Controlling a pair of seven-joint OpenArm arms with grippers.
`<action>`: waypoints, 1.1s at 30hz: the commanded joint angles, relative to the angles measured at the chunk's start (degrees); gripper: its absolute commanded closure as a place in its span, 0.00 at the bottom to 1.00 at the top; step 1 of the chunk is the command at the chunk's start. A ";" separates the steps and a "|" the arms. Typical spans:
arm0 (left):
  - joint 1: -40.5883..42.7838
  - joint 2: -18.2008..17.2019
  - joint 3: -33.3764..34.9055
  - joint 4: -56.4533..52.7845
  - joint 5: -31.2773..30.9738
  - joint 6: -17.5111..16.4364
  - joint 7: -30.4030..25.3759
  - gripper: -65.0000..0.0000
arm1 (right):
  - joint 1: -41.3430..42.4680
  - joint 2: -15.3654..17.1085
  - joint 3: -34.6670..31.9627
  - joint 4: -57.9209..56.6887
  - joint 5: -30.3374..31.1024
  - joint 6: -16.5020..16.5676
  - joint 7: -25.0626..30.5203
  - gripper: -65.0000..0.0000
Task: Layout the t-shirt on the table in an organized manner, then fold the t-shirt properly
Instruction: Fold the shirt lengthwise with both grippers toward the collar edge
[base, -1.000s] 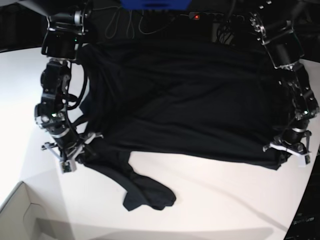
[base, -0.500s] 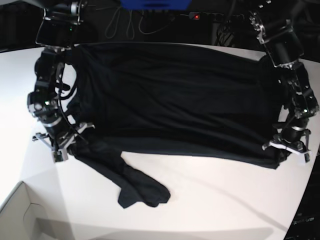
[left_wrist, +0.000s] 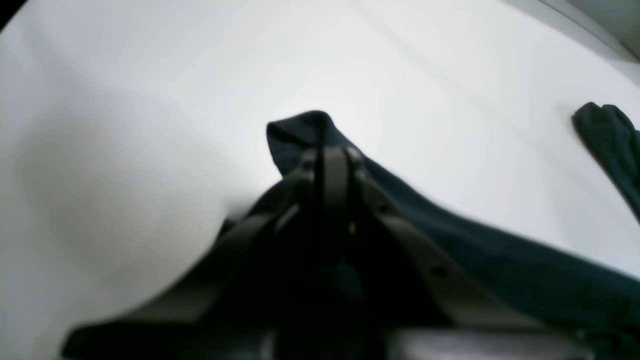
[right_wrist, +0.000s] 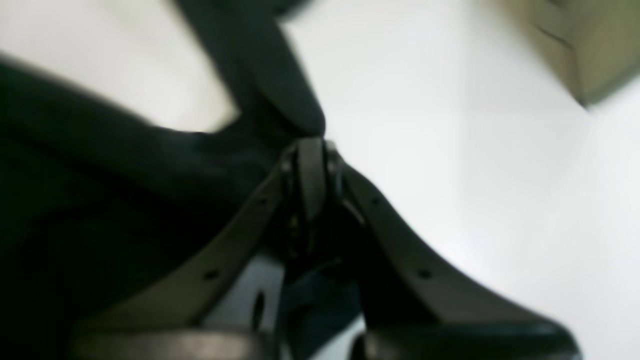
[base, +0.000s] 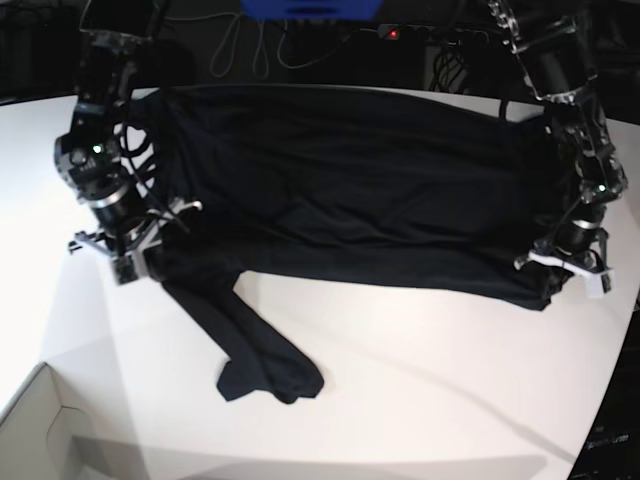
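Base view alone shows whole t-shirt, both end effectors clamp its corners

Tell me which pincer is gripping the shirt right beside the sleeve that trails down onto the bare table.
The right pincer, at the base view's left. The t-shirt sleeve hangs just below its grip, while the left pincer holds the opposite corner, with no sleeve showing.

I see bare table in front of the black t-shirt, free for passage. Its trailing sleeve and a white box corner block the shirt's front-left side.
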 joint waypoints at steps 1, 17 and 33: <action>-0.21 -1.82 -0.31 1.14 -1.83 -0.13 -1.68 1.00 | -0.61 0.38 0.24 1.66 0.60 1.12 1.12 1.00; 6.30 -3.40 -9.81 2.81 -6.14 -0.13 -1.41 1.00 | -8.00 2.93 0.24 3.07 0.60 1.82 2.52 1.00; 17.11 -0.59 -9.72 15.47 -6.23 -0.13 -1.41 1.00 | -16.61 2.93 6.40 3.15 0.60 6.18 16.15 1.00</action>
